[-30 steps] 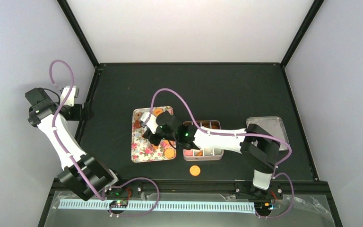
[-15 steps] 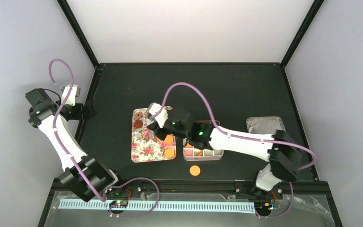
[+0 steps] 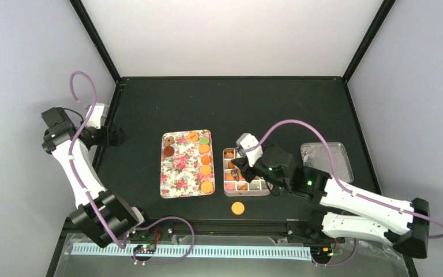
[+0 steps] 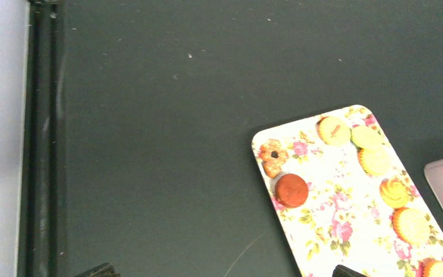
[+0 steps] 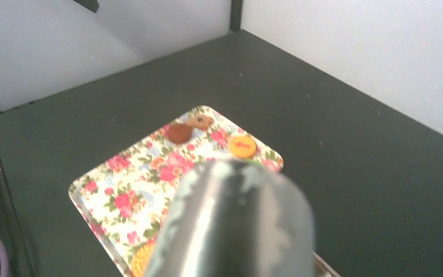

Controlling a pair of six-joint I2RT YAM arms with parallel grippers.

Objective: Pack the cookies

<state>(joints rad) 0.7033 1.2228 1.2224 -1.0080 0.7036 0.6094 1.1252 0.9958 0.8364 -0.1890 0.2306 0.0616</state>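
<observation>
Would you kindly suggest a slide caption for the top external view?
Right gripper, holding metal tongs, over the divided box beside the floral tray of cookies; left gripper open, aside.

Round cookies [image 3: 206, 169], mostly orange: several flat on tray [image 3: 179, 173], some in box [image 3: 254, 194], 1 loose cookie [image 3: 238, 208] nearby.

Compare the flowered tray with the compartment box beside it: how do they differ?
The flowered tray is flat and floral-printed; the compartment box is plain and split into small cells. The tray looks larger than the box. On the tray the cookies lie loose, mostly along its right edge; in the box they sit in cells. Both are rounded rectangles holding cookies.
</observation>
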